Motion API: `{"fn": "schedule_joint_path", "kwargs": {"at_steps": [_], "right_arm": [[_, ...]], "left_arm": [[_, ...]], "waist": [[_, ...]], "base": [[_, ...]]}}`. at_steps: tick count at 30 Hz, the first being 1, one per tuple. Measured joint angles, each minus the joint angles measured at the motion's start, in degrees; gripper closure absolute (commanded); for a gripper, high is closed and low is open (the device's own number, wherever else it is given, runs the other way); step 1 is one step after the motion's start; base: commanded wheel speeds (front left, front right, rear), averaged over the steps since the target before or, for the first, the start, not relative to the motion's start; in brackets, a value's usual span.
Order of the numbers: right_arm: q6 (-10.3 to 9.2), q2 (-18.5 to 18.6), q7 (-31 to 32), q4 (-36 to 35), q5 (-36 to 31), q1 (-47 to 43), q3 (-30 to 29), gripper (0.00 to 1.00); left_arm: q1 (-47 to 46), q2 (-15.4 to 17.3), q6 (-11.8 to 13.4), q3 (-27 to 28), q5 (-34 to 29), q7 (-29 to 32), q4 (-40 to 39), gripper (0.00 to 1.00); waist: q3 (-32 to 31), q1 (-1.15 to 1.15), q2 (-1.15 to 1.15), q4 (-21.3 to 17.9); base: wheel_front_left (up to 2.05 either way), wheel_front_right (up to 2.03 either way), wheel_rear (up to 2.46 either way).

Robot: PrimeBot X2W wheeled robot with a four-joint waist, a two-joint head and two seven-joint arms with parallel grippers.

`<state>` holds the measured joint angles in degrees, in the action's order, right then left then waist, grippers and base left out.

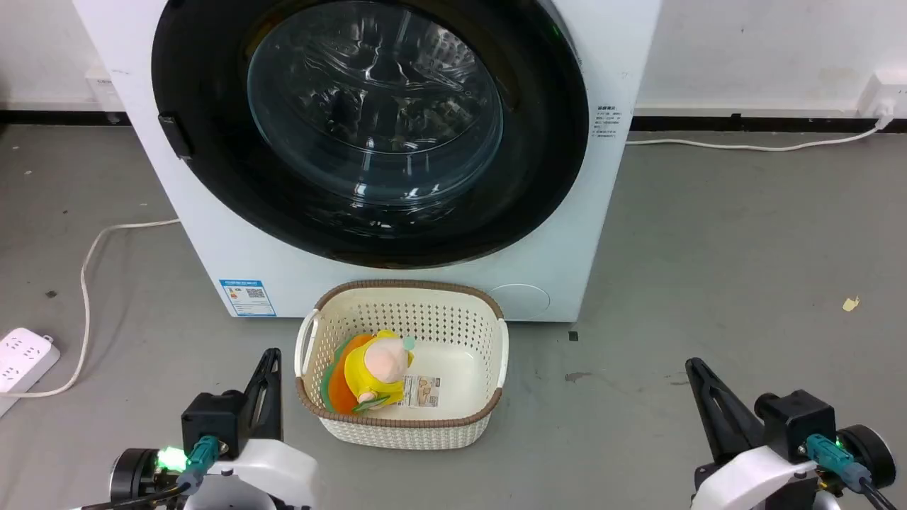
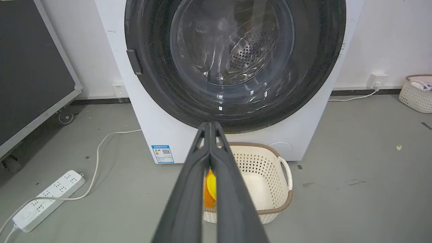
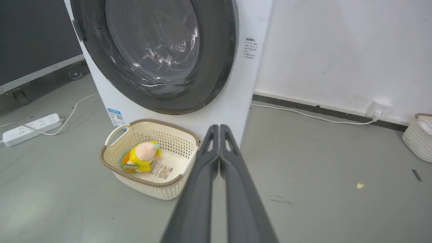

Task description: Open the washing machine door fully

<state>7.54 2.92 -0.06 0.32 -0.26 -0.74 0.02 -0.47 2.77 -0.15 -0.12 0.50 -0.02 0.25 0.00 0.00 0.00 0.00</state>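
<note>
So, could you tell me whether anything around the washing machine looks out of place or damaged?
Nothing looks damaged. A small yellowish scrap lies loose on the grey floor right of the washing machine, with a dark smudge nearer the basket.

The glossy black washing machine door sits closed on the white washing machine.

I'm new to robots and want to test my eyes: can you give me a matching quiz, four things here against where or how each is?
1 washing machine door
2 plush toy
3 power strip
4 left gripper

a in the cream basket
b fingers together, holding nothing
c closed against the washing machine
d on the floor, robot's left

Pairs: 1-c, 2-a, 3-d, 4-b
</note>
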Motion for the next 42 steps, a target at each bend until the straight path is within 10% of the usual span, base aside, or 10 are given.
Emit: {"fn": "schedule_joint_path", "kwargs": {"at_steps": [42], "right_arm": [[0.0, 0.0, 0.01, -0.04, 0.01, 0.04, 0.0, 1.0]], "left_arm": [[0.08, 0.0, 0.0, 0.03, 0.0, 0.0, -0.01, 1.0]], "waist": [[0.0, 0.0, 0.0, 0.0]], "base": [[0.0, 0.0, 0.0]]}}
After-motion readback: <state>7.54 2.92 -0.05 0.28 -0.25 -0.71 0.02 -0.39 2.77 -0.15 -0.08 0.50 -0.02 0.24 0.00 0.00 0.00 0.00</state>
